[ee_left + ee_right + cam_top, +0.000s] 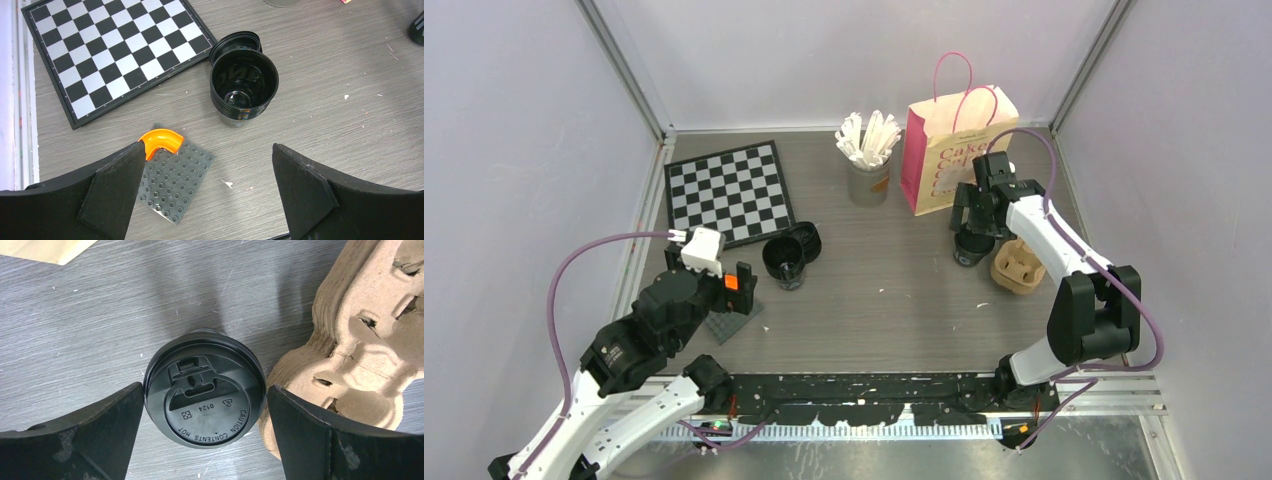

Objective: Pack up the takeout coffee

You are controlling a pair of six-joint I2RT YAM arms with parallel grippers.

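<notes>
**Right hand (206, 390) poised over a lidded cup (204, 400)**

Its jaws stand wide, one on either side of the cup, and hold nothing. Whether the pads touch the rim I cannot tell. Straddling from above looks like the hand has just let go of the cup. A new grip would let the cup be lifted upright into the carrier (350, 340) just beside it, or into the pink bag (954, 150) behind.

The left hand (208, 146) hangs equally wide and empty, near an open cup (243, 85). A stack of black lids lies against the cup's far side. The hand is probably aimed there because that cup needs capping before it can be packed.

A grey stud plate (175, 182) with an orange curved piece (162, 141) lies under that hand. A chessboard (729, 192) sits further back on the left, and a grey cup of white sticks (869, 180) stands by the bag.

The desk (894, 310) is flat, matte grey wood-grain, flecked with pale scuffs. Pale lilac walls close in the left, right and back, with metal posts at the back corners.
</notes>
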